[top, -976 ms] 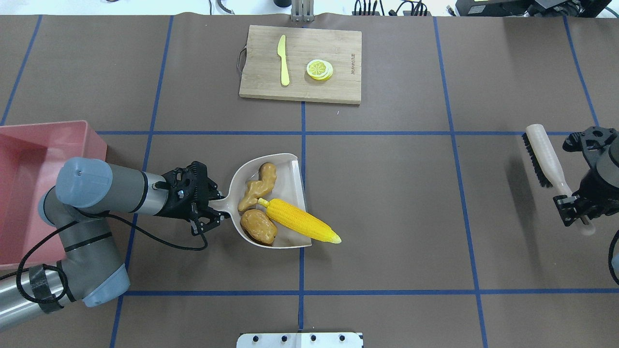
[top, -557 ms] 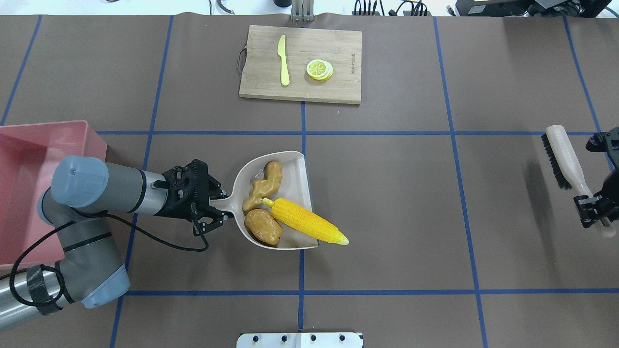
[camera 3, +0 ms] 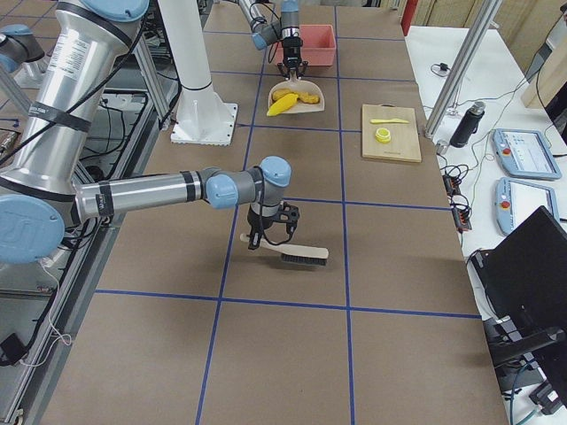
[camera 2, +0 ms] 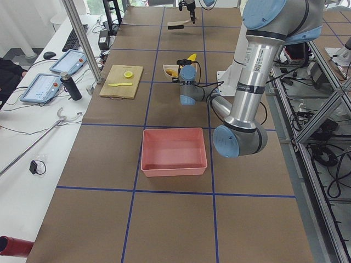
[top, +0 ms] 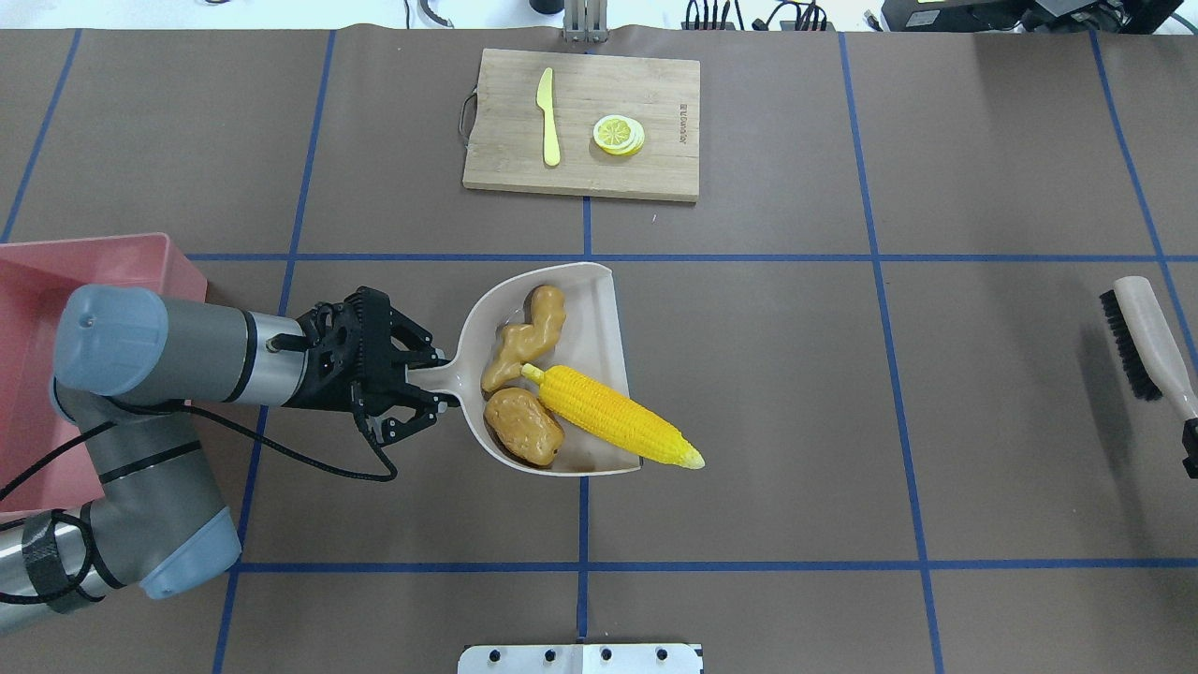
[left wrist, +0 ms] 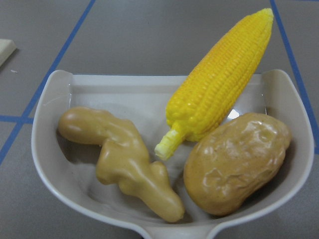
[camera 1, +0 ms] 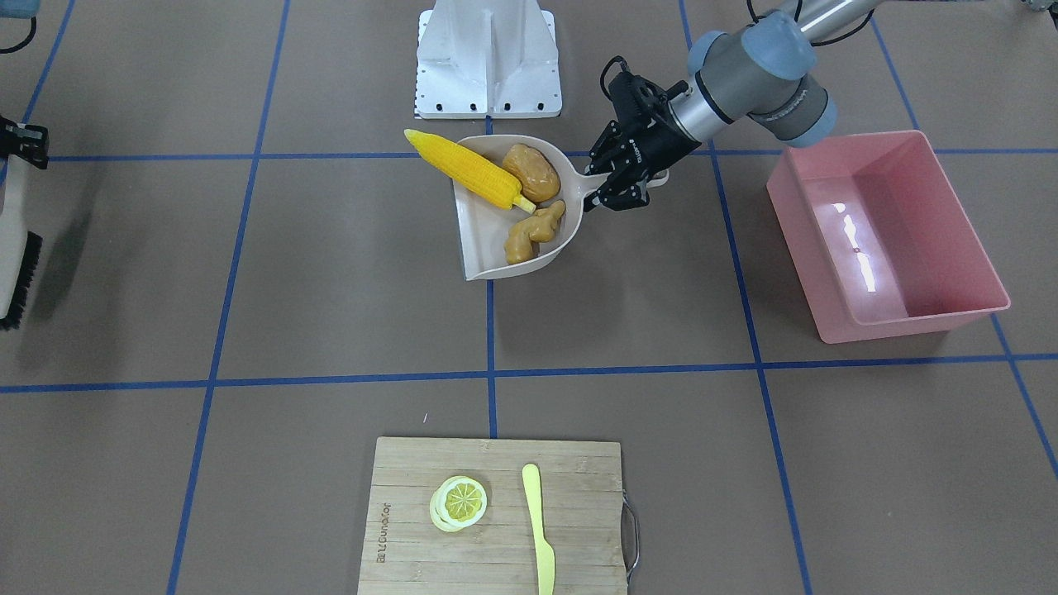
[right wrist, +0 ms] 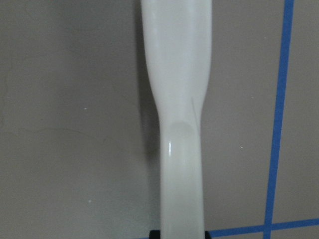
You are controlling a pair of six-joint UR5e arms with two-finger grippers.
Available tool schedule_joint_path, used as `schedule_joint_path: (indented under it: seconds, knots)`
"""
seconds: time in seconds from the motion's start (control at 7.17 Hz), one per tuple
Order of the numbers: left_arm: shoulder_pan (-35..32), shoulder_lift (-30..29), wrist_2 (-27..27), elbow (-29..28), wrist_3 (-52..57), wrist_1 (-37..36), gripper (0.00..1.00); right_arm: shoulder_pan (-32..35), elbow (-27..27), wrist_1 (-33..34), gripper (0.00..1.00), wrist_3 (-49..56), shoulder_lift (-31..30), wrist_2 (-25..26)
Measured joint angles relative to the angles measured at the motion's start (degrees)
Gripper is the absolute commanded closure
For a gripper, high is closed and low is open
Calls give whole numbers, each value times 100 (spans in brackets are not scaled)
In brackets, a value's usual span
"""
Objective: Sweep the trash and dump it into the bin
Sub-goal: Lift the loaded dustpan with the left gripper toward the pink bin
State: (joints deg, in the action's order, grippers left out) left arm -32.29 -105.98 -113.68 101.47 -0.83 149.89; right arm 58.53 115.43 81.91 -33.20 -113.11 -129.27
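Note:
The trash lies in a beige dustpan (top: 599, 318): a yellow corn cob (top: 613, 426) pokes out over its open lip, with a brown potato (top: 524, 428) and a tan ginger root (top: 524, 337) further in. In the left wrist view, the corn (left wrist: 219, 84), potato (left wrist: 237, 162) and ginger (left wrist: 124, 154) fill the pan. My left gripper (top: 435, 386) is shut on the dustpan's handle. The pink bin (top: 37, 318) stands behind that arm at the left edge, its inside bare (camera 1: 888, 240). At the far right my right gripper (camera 3: 270, 232) is shut on a white brush (top: 1146, 337).
A wooden cutting board (top: 582, 124) at the back centre carries a yellow knife (top: 547, 117) and lemon slices (top: 618, 134). The robot's white base plate (top: 580, 658) sits at the near edge. Blue tape lines cross the brown table.
The dustpan with the trash has shifted right and looks larger, lifted by my left arm. My right arm has carried the brush further right, almost out of the overhead view.

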Motion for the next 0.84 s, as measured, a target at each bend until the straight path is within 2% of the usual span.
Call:
schedule_joint_path:
  seconds: [0.28,0.56,0.7,0.84]
  knots:
    - [-397,120,11,198,-14,16,100,160,-648,-1225,100,41,-291,-228]
    - [-791,505,9,501,-45,13,100,203,-1204,-2106,100,34,-318,-366]
    - [-974,826,-1,732,-118,11,100,218,-1299,-2263,89,35,-321,-442]
    - [-1110,1189,-13,967,-422,67,100,224,-1339,-2317,49,34,-320,-476]
